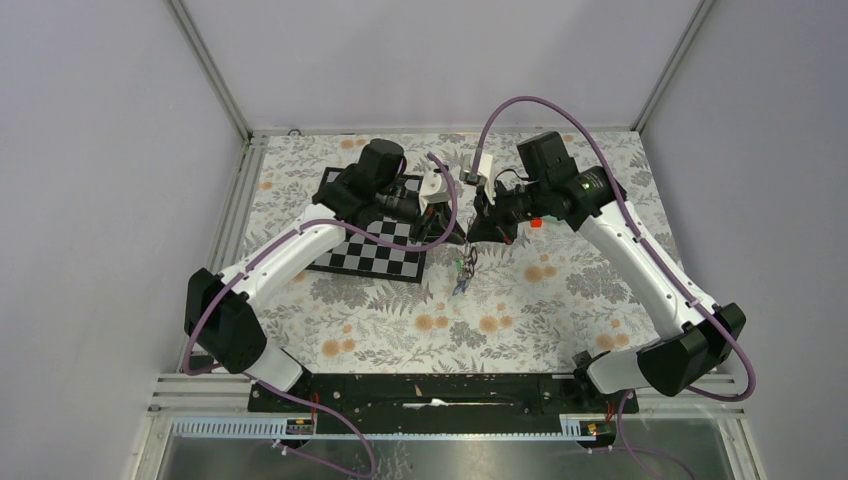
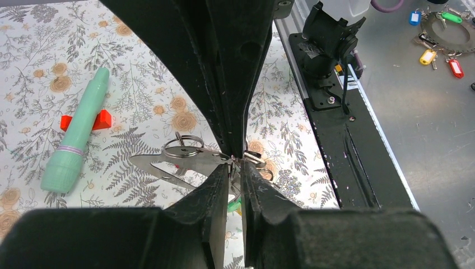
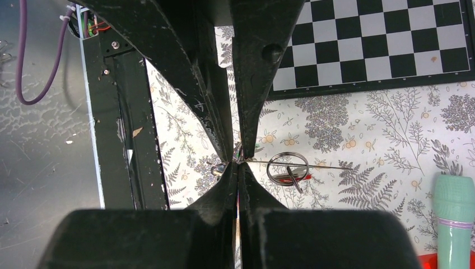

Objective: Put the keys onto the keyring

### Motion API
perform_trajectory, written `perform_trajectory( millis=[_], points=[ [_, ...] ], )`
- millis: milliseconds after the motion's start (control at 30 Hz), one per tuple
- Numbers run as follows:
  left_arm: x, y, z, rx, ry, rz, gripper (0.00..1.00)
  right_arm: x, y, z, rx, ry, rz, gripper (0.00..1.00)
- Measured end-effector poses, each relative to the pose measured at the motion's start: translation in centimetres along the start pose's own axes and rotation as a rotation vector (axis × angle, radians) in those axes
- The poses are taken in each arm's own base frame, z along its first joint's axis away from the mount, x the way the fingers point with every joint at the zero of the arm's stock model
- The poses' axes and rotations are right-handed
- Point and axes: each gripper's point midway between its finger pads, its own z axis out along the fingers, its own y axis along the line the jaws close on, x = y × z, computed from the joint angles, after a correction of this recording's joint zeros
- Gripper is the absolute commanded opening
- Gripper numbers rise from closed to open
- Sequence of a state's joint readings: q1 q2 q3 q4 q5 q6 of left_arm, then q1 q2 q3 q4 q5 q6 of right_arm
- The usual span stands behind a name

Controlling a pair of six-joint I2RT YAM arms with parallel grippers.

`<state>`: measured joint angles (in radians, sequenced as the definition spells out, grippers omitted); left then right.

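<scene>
The keyring [image 3: 322,165] is a flat grey band, seen edge-on as a level line, held up off the table [image 3: 392,123]; a key [image 3: 287,167] with a small split ring and a red tag sits on the band; more keys [image 1: 463,272], tagged green and blue, dangle in a bunch over mid-table.

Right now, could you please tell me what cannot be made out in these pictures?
- Top view: the keys are too small to count or tell colours.
- Left wrist view: the left gripper hides what it pinches, if anything.
- Right wrist view: the right gripper covers one end of the keyring; the frame edge cuts off the teal tube.
</scene>
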<state>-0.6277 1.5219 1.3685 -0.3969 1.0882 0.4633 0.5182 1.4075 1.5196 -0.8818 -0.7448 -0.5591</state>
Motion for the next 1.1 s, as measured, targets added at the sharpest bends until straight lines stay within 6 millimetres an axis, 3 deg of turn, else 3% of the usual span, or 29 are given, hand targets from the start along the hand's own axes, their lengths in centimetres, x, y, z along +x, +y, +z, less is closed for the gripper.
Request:
perform_trajectory(
  millis=[133,333,467,567,800,1100],
  points=[
    [0.0,0.0,0.0,-0.001,-0.001,0.001,0.00,0.2,0.1,0.1,-0.004,0.003,0.007,0.00],
    [0.0,0.0,0.0,0.000,-0.001,-0.006,0.00,0.2,0.1,0.1,-0.005,0.001,0.013,0.02],
    [0.0,0.0,0.1,0.002,-0.011,-0.031,0.00,0.2,0.1,0.0,-0.004,-0.002,0.035,0.30],
    [0.4,0.0,0.0,0.003,-0.040,-0.089,0.00,-0.2,-0.2,-0.3,-0.004,-0.039,0.064,0.38],
    [1.3,0.0,0.0,0.009,-0.119,-0.252,0.00,-1.4,-0.9,-2.0,0.006,-0.160,0.100,0.42],
    [-1.0,-0.1,-0.8,0.020,-0.287,-0.329,0.00,-0.6,0.6,-1.5,-0.099,-0.209,0.143,0.42]
  ],
)
